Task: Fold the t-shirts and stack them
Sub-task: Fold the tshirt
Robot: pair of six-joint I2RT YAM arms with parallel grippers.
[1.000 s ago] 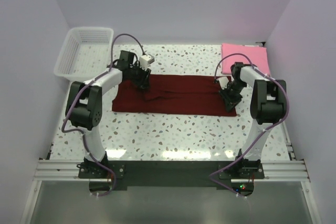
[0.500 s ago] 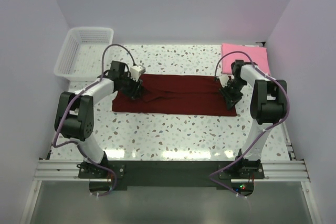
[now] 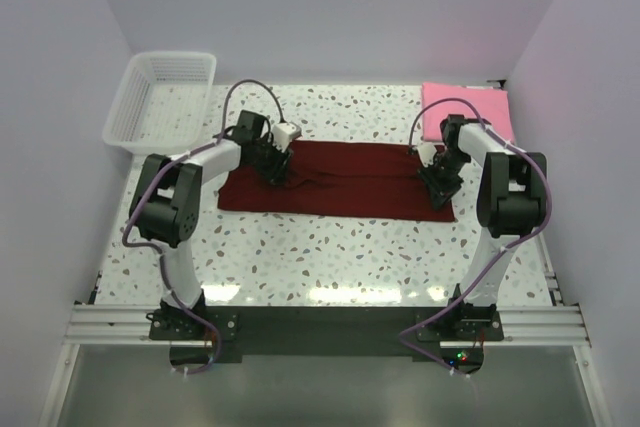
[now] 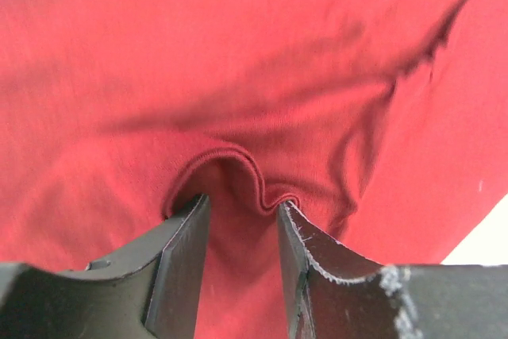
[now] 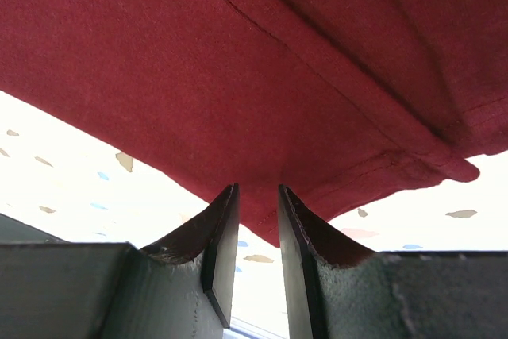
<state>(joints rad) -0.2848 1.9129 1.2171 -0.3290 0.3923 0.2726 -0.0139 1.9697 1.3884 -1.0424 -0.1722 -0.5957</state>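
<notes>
One of the two shirts looks finished. From the top camera, the pink t-shirt (image 3: 475, 107) lies as a neat folded rectangle at the far right corner of the table (image 3: 330, 247). The maroon t-shirt (image 3: 340, 182) lies mid-table as a long flat band running left to right. I judge it only partly folded, with the crosswise folds and the stacking onto the pink one left to do. My left gripper (image 3: 275, 169) sits on its left end and my right gripper (image 3: 432, 179) on its right end. A white mesh basket (image 3: 170, 55) stands at the far left corner, well apart from both shirts. The table has a pale speckled top under bright light. Plain pale walls (image 3: 330, 7) close it in on three sides, and an aluminium rail (image 3: 320, 322) carries the arm bases at the near edge.

On the left wrist camera, the left gripper (image 4: 242, 204) has its jaws part open at a raised pucker of the maroon t-shirt (image 4: 238, 61), with creases running out from it. A white sliver shows at lower right.

On the right wrist camera, the right gripper (image 5: 258, 196) has its jaws a little open over a corner of the maroon t-shirt (image 5: 238, 77). The speckled table (image 5: 79, 172) shows on either side.
</notes>
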